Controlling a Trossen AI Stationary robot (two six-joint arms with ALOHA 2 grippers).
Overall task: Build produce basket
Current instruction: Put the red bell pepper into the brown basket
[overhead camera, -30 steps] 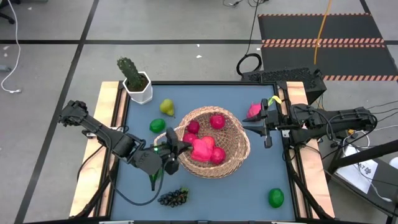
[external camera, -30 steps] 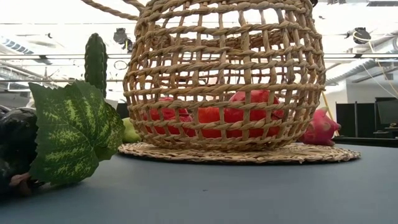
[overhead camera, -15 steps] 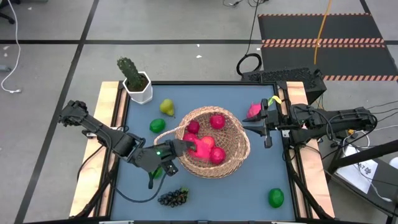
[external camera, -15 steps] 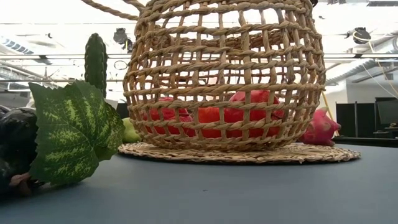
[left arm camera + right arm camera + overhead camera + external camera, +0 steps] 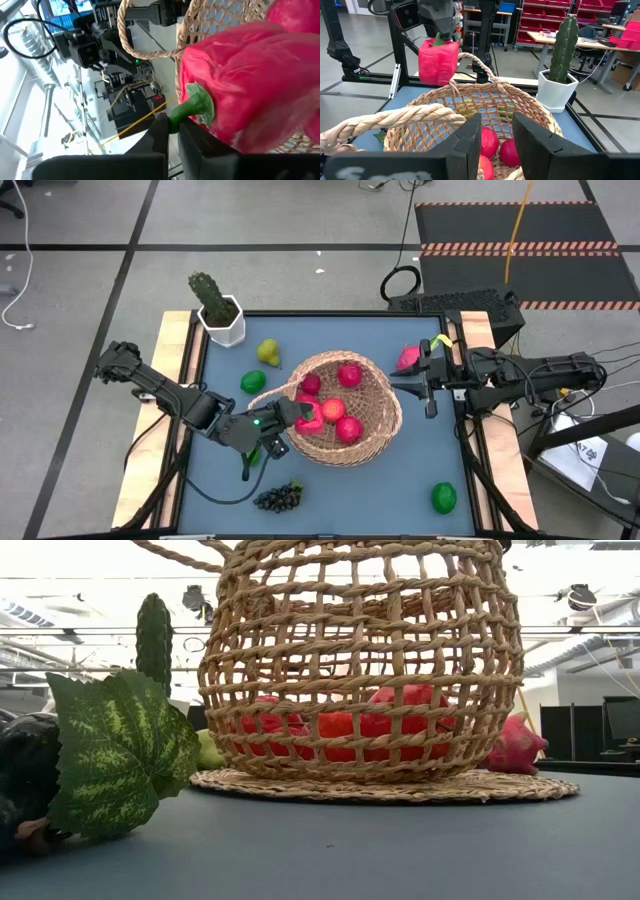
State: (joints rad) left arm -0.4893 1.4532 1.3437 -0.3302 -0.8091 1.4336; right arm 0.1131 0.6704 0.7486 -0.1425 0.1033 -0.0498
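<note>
The woven basket (image 5: 372,408) stands mid-table with several red apples (image 5: 349,375) inside. A red bell pepper (image 5: 438,61) with a green stem hangs over the basket's left rim, and my left gripper (image 5: 172,125) is shut on it. In the high view that gripper (image 5: 296,413) reaches in from the table's left. My right gripper (image 5: 410,387) is at the basket's right rim, by the rope handle (image 5: 395,120). Neither gripper shows in the low view, where the basket (image 5: 360,670) fills the middle. My left gripper pinches the pepper's green stem (image 5: 187,107) between its two fingers, coming nearly level from the table's left. The pepper (image 5: 240,85) hangs below the stem, lifted clear above the basket's rim. My right gripper comes level from the table's right at the basket's right handle. The rope (image 5: 455,116) runs up to my finger (image 5: 470,140), which hides the contact itself. The basket rests on the table.
A pear (image 5: 268,352) and a lime (image 5: 253,381) lie left of the basket. The grape bunch (image 5: 280,497) is at the near edge, another lime (image 5: 443,498) near right, a dragon fruit (image 5: 408,359) far right. A potted cactus (image 5: 218,308) stands at the far left corner.
My left gripper has rolled about its own axis while staying almost in place over the basket's left side. The pepper has turned with it: it showed its broad side from above and now shows much smaller, hanging under its stem.
</note>
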